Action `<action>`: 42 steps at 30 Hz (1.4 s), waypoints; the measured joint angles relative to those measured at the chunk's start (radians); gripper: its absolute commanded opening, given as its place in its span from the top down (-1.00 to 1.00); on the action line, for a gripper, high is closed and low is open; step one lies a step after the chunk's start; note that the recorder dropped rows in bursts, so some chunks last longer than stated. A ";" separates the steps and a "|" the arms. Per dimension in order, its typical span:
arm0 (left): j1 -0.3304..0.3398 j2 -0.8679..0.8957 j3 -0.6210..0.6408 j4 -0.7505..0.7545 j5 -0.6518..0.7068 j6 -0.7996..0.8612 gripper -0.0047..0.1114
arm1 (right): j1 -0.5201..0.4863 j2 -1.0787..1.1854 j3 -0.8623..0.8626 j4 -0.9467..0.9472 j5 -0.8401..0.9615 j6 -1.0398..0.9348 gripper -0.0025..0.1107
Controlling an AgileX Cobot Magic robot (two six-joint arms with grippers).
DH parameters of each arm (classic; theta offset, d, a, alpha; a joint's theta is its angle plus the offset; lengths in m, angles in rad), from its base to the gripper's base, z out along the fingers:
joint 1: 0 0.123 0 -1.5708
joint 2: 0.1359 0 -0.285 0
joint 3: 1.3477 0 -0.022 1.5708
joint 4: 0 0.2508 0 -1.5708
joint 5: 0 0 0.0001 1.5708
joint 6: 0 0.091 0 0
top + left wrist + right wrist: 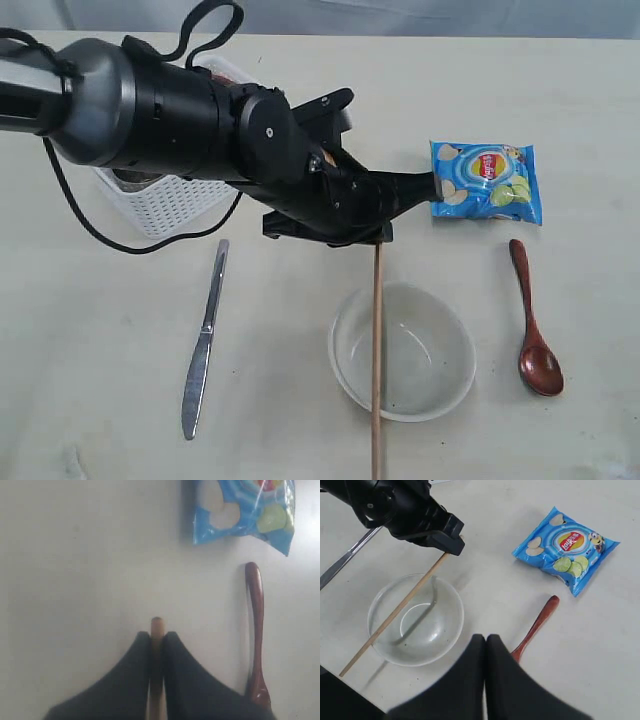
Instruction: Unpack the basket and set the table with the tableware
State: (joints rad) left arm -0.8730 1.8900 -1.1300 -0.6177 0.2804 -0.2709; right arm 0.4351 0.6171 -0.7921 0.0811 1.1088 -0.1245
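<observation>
Tabletop of pale cream carries the white lattice basket at the left, a pale bowl in the middle, a blue chips bag apart from it, a steel knife left of the bowl and a wooden spoon right. The left gripper pinches a chopstick over the bowl; the right gripper hovers pressed shut, empty.

Tabletop pale cream, faint smudges. Basket white, perforated lattice. Knife silver-grey steel. Bowl pale off-white. Chopstick light tan wood. Spoon dark red-brown, glossy. Chips bag bright blue, white-green-red print. Arm black.
</observation>
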 measured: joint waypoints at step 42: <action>0.000 0.019 0.000 -0.021 -0.017 0.000 0.46 | 0.000 0.000 0.000 0.000 0.000 0.001 0.96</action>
State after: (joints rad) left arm -0.8730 1.9086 -1.1300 -0.6389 0.2638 -0.2709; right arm 0.4351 0.6171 -0.7921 0.0811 1.1088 -0.1236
